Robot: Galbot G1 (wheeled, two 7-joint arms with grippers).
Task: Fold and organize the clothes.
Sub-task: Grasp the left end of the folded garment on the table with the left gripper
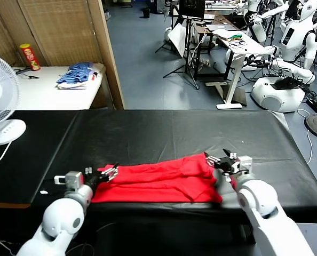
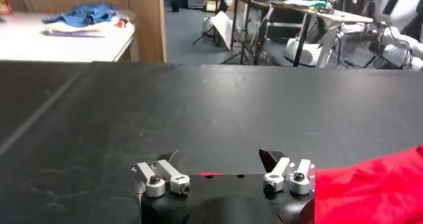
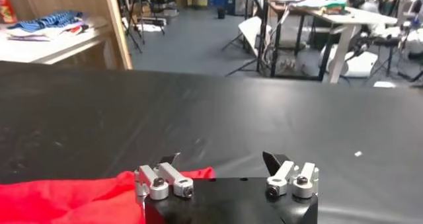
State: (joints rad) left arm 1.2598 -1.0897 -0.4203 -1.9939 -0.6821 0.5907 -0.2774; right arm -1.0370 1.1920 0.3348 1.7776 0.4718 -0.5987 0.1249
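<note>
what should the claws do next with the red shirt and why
Probably close both on it: the red shirt already lies as a long folded band on the black table, and the left claw and right claw stand open at its ends, holding nothing.

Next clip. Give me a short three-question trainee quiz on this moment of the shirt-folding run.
1. True or false: the bright red cotton T-shirt hangs over the black table's far edge.
2. The left gripper is: A) open at the shirt's end, B) shut on the white fan.
3. Which gripper is at the shirt's other end?

Key: 1 false, it lies folded into a long band near the front edge; 2 A; 3 the right gripper, jaws apart.
</note>
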